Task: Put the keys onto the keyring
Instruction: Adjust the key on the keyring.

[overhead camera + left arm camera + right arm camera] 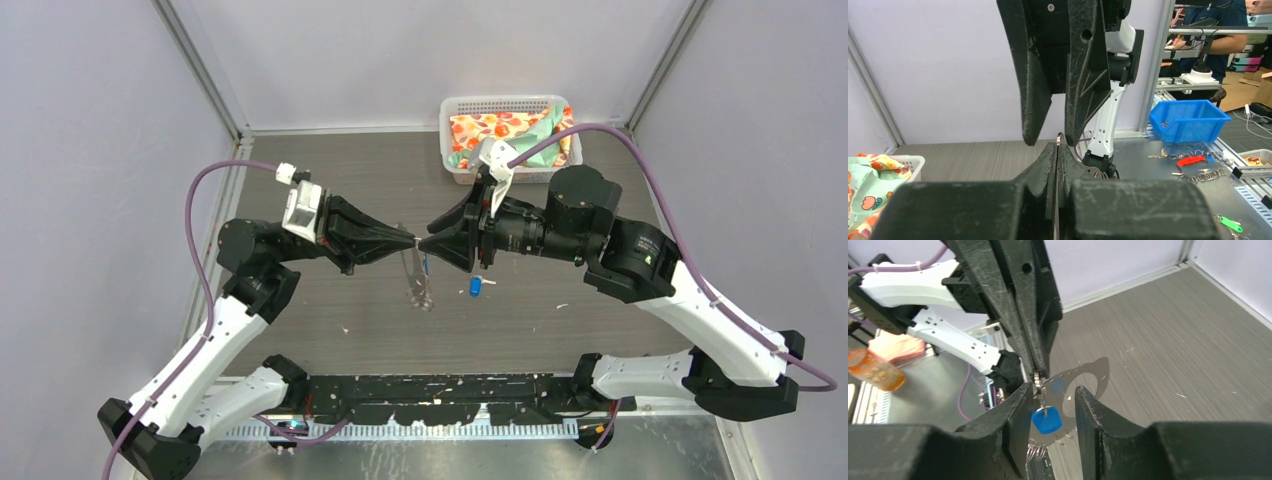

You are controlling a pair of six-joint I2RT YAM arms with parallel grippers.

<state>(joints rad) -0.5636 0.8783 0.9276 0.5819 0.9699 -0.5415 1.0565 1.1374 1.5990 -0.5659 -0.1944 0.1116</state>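
Robotics lab, aluminium-framed enclosure, blue parts bin, cluttered workbench

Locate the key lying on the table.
Top view: the key lies on the table, just below the right gripper and right of the dangling keyring.

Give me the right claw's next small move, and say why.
Probably close the right claw on the blue key hanging between its open fingers, to steady it. The left claw is shut on the keyring just above it, and I cannot tell whether that key is fully threaded. The second key lies on the table.
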